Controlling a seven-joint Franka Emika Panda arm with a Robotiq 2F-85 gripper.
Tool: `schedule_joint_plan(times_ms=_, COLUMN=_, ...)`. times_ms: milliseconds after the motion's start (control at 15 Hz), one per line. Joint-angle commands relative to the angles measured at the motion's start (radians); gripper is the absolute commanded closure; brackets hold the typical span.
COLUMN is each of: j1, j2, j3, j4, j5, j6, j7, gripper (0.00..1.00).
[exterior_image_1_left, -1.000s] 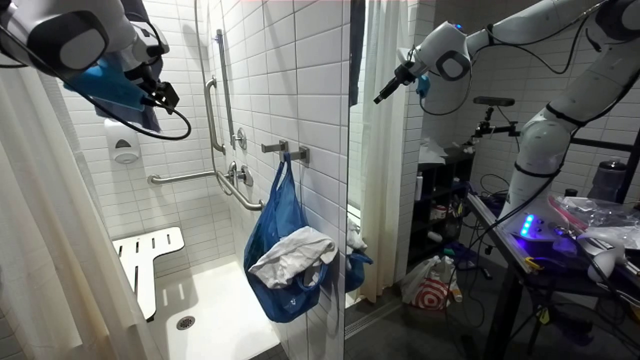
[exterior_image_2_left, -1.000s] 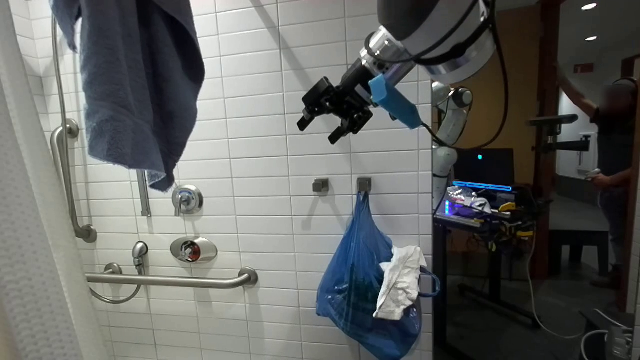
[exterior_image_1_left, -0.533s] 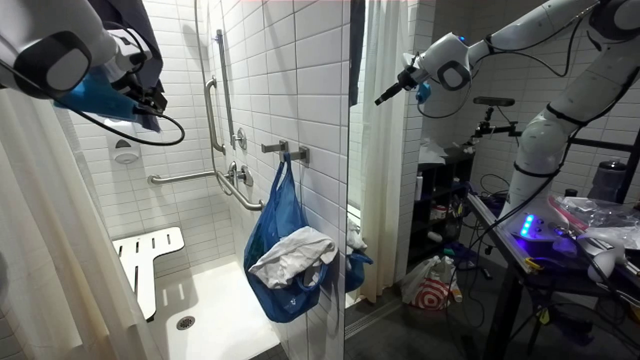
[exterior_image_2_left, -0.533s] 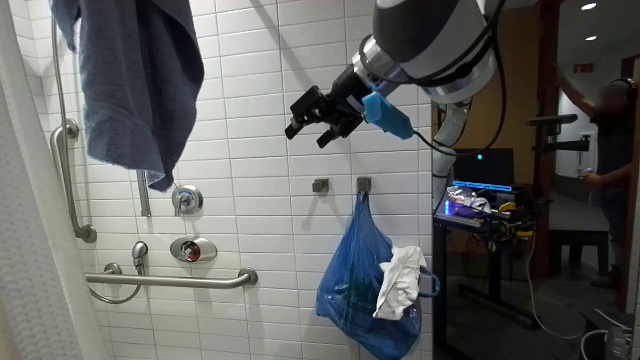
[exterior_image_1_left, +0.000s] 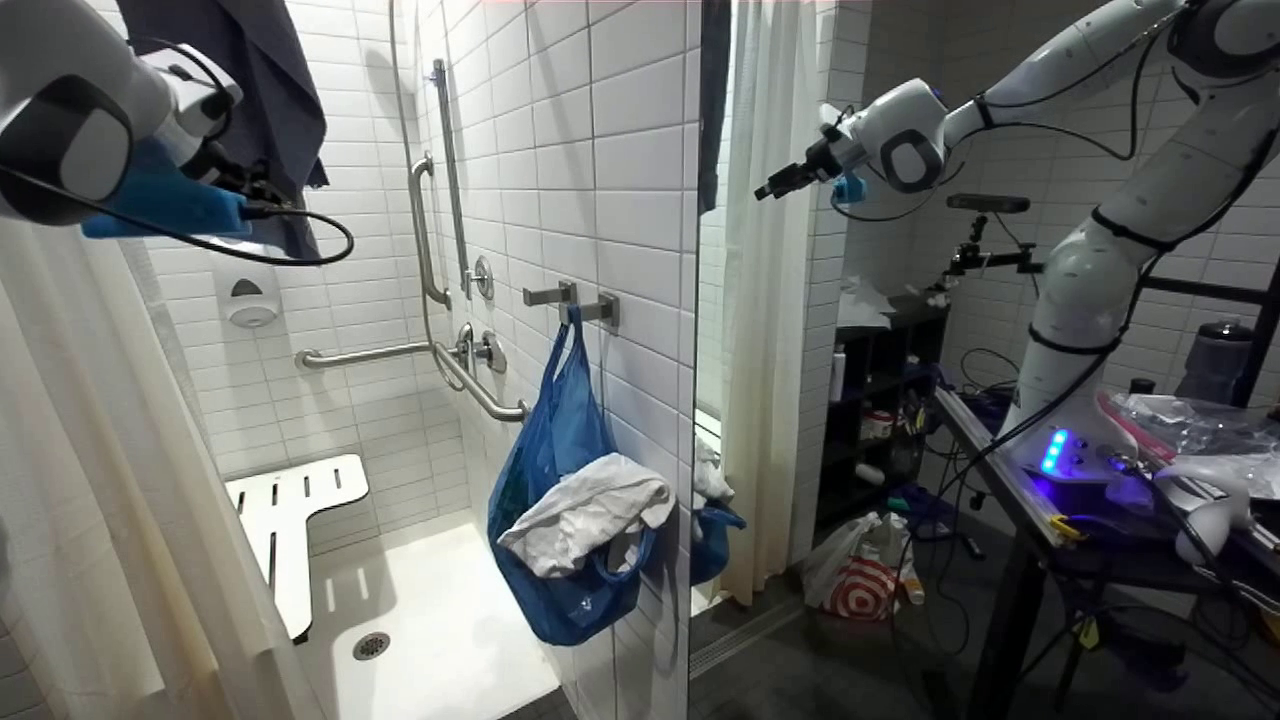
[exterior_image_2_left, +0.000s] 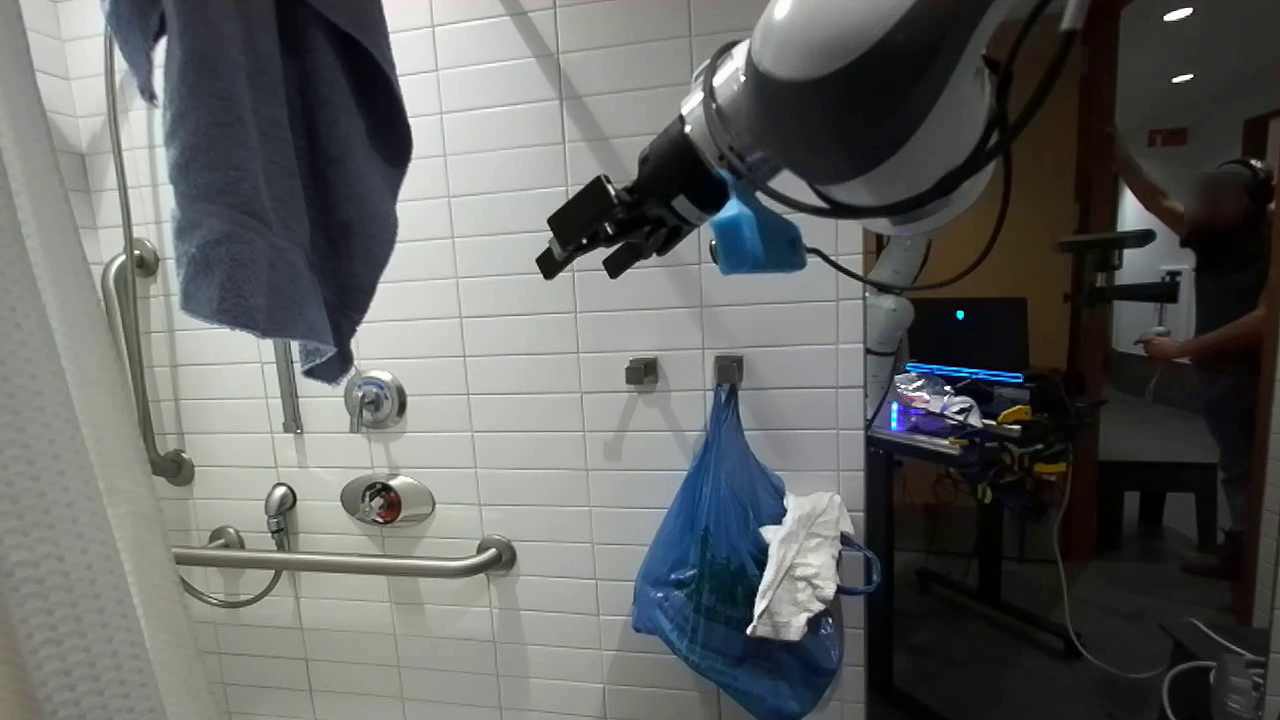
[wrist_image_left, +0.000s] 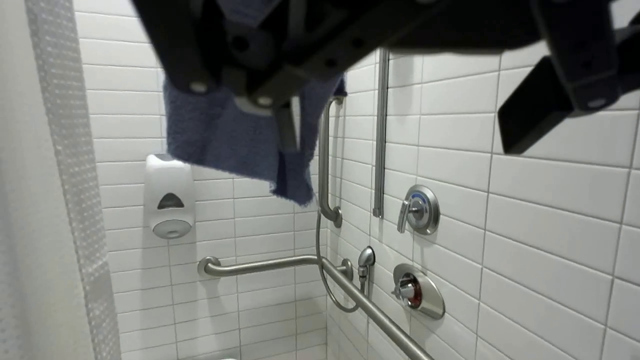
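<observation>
Right up near in the wrist view, it's the gripper (wrist_image_left: 403, 142), released, fingers (wrist_image_left: 536, 110) spread apart! Beyond, to the left, hangs the blue-grey towel (exterior_image_2_left: 280, 190), clear of those tips in an exterior view. On the right wall (wrist_image_left: 555, 215), a lever valve (wrist_image_left: 428, 212); and on the far wall (wrist_image_left: 215, 227), left, the white soap dispenser (wrist_image_left: 169, 192) above a steel grab bar (wrist_image_left: 265, 265).

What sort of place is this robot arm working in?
It looks like a tiled shower stall, probably an accessible one, judging by the slotted shower seat, the horizontal metal grab bar and the floor drain.
</observation>
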Motion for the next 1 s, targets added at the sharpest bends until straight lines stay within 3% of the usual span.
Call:
schedule_joint_plan(times_ms=0, j1=-0.073, j2=-0.038, j3=0.08, j4=-0.021, j5=-0.152, j6=0.054, j7=0.092, gripper=0.0)
schedule_joint_plan(times_ms=267, j1=-0.15, j2=-0.079, j3=0.144, j4=0.027, j5=-0.24, j6=0.055, j7=0.194, gripper=0.0)
schedule_joint_plan(times_ms=667, j1=-0.25, j2=-0.154, j3=0.21, j4=0.164, j5=-0.219, j6=0.001, j7=0.325, gripper=0.0)
schedule_joint_plan(times_ms=733, j1=-0.304, j2=-0.172, j3=0.244, j4=0.193, j5=-0.214, j6=-0.052, j7=0.359, gripper=0.0)
schedule_joint_plan(times_ms=800, j1=-0.223, j2=-0.142, j3=0.186, j4=0.148, j5=-0.239, j6=0.017, j7=0.319, gripper=0.0)
schedule_joint_plan(times_ms=933, j1=-0.234, j2=-0.152, j3=0.192, j4=0.161, j5=-0.24, j6=0.001, j7=0.327, gripper=0.0)
